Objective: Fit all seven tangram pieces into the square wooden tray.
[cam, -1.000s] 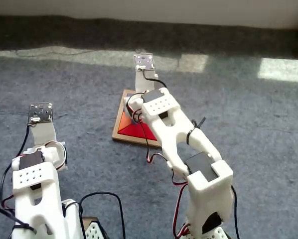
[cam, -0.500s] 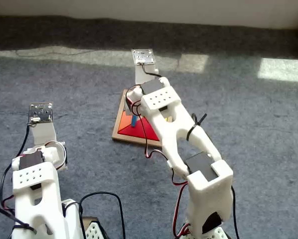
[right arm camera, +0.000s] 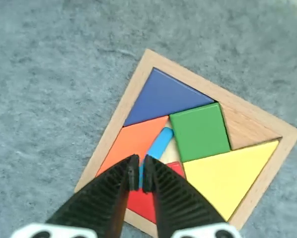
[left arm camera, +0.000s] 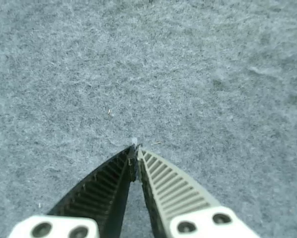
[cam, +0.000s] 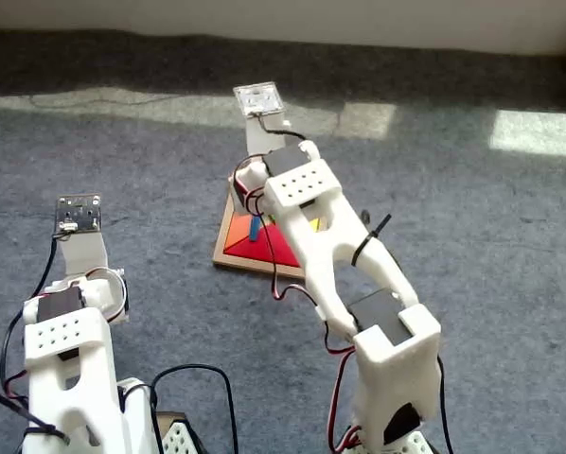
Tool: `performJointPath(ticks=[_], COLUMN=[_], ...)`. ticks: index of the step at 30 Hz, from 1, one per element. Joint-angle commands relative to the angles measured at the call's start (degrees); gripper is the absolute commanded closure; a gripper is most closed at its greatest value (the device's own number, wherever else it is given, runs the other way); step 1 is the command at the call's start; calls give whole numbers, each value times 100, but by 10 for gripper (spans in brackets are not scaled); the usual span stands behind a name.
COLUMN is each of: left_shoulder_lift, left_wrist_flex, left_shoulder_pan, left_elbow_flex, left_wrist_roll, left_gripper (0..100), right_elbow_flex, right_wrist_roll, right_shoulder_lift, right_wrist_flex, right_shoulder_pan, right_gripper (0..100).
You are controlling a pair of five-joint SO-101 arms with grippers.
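The square wooden tray (right arm camera: 147, 58) lies on the grey carpet, and the high view has its rim (cam: 224, 248) under my right arm (cam: 302, 189). It holds a dark blue triangle (right arm camera: 163, 94), a green square (right arm camera: 200, 131), a yellow triangle (right arm camera: 228, 173), an orange piece (right arm camera: 133, 144) and a red piece (right arm camera: 143, 201). A light blue piece (right arm camera: 159, 143) stands tilted on edge between them. My right gripper (right arm camera: 140, 173) is shut empty above it. At the near left, my left gripper (left arm camera: 135, 148) hangs shut over bare carpet.
A bare triangular gap of wood (right arm camera: 248, 130) shows beside the green square. Grey carpet (cam: 472, 227) surrounds the tray on all sides. A dark strip and a pale wall run along the far edge. Cables hang along both arms.
My right arm's wrist has risen and swung left over the tray. The light blue piece, hidden under the arm before, now shows standing in the tray. The left arm has kept still.
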Motion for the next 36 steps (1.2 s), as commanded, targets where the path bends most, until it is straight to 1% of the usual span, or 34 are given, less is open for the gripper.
performJointPath(ticks=[1, 4, 6, 8, 13, 17, 22, 25, 28, 33, 36], left_shoulder_lift=[-48, -48, -48, -48, -48, -48, -48, -48, -48, -48, -48], left_wrist_flex=[-79, -79, -79, -79, -79, -79, -79, -79, -79, -79, -79], left_shoulder_pan=[110, 110, 110, 110, 110, 110, 110, 110, 119, 119, 119], left_elbow_flex=[-22, -22, -22, -22, -22, -22, -22, -22, -22, -22, -22], left_wrist_roll=[-44, -44, -44, -44, -44, -44, -44, -44, -44, -44, -44], left_gripper=[965, 965, 965, 965, 965, 965, 965, 965, 965, 965, 965], right_elbow_flex=[-286, -48, 312, 558, 655, 655, 444, 224, 462, 620, 593], right_wrist_roll=[440, 510, 519, 519, 510, 510, 510, 510, 510, 519, 519], right_shoulder_lift=[-84, -40, 40, 110, 110, 84, -31, -277, -259, 198, 462], right_wrist_flex=[-84, -716, -1077, -1218, -1191, -1174, -444, -303, -374, -963, -1007], right_shoulder_pan=[-295, -321, -198, -48, 347, 505, 505, 505, 488, 400, 426], right_gripper=[993, 993, 993, 993, 993, 993, 993, 993, 993, 993, 993])
